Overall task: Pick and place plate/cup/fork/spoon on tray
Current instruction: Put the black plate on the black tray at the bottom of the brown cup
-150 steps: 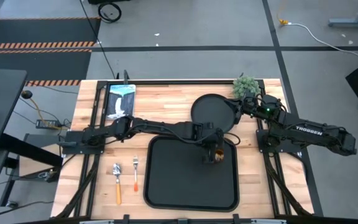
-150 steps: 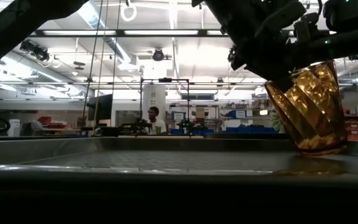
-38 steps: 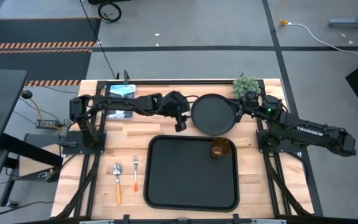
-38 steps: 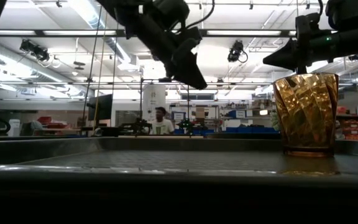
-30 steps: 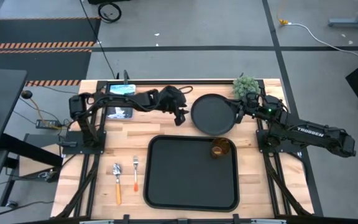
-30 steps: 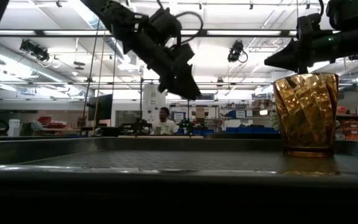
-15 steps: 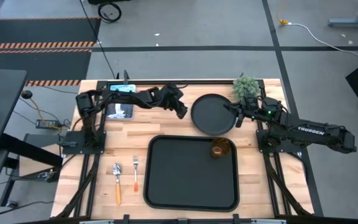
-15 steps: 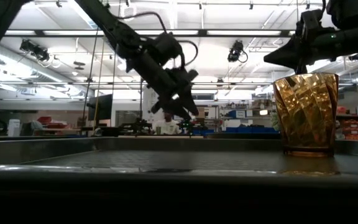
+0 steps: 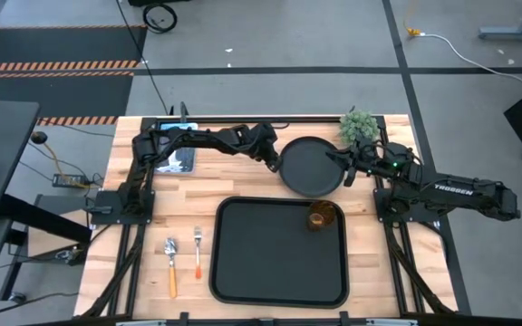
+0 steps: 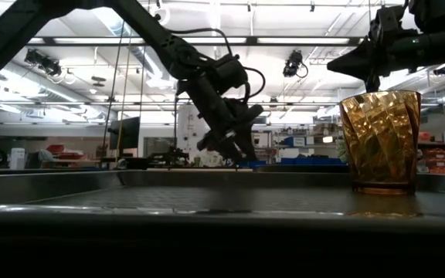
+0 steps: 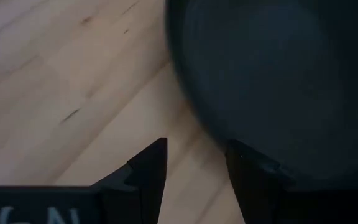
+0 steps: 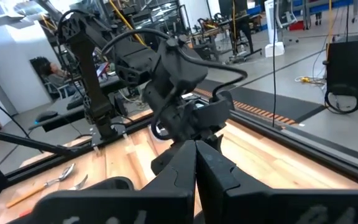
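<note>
The round black plate (image 9: 311,167) lies on the wooden table beyond the tray's far edge. My left gripper (image 9: 274,162) stands open at the plate's left rim (image 11: 197,106), with one finger over bare wood and the other at the plate's edge. My right gripper (image 9: 333,163) is shut and hovers high over the plate's right side. The amber cup (image 9: 321,216) stands upright in the far right corner of the black tray (image 9: 243,272). The fork (image 9: 197,254) and the spoon (image 9: 171,263) lie flat on the table left of the tray.
A small green plant (image 9: 358,127) stands at the far edge, right of the plate. A flat printed pack (image 9: 176,150) lies at the far left under my left arm. In the low view a person works in the room behind the table.
My left gripper has swung toward the table's right edge and gone down, from left of the plate to its left rim, staying open. The cup has gone from tilted to upright on the tray; the plate and my right gripper have kept still.
</note>
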{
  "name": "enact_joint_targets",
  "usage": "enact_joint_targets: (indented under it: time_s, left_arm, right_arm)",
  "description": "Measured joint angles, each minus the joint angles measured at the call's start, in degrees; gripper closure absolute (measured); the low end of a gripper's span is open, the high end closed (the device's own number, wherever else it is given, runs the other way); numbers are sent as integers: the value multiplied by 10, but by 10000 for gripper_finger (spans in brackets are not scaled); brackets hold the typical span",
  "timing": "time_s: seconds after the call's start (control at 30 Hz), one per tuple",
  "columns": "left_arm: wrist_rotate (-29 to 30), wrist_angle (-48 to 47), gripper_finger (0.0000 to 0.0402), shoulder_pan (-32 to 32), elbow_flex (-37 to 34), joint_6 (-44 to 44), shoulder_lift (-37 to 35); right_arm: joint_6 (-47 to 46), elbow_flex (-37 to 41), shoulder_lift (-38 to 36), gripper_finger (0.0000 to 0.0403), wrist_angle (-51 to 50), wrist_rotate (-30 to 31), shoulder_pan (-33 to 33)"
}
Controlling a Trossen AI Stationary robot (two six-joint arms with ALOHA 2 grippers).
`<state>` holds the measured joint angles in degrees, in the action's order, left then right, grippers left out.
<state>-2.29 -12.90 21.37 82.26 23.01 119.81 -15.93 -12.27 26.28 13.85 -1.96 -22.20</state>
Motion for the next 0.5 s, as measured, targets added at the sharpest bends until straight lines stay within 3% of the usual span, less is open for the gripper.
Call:
enact_joint_targets:
  time_s: [0.27, 0.5]
  left_arm:
    - [13, -12, 226, -13, 0, -2, 0]
    - [11, 12, 174, -30, 0, -1, 0]
  right_arm:
    - [1, 0, 6, 387, 3, 3, 0]
    - [-2, 0, 24, 387, 15, 4, 0]
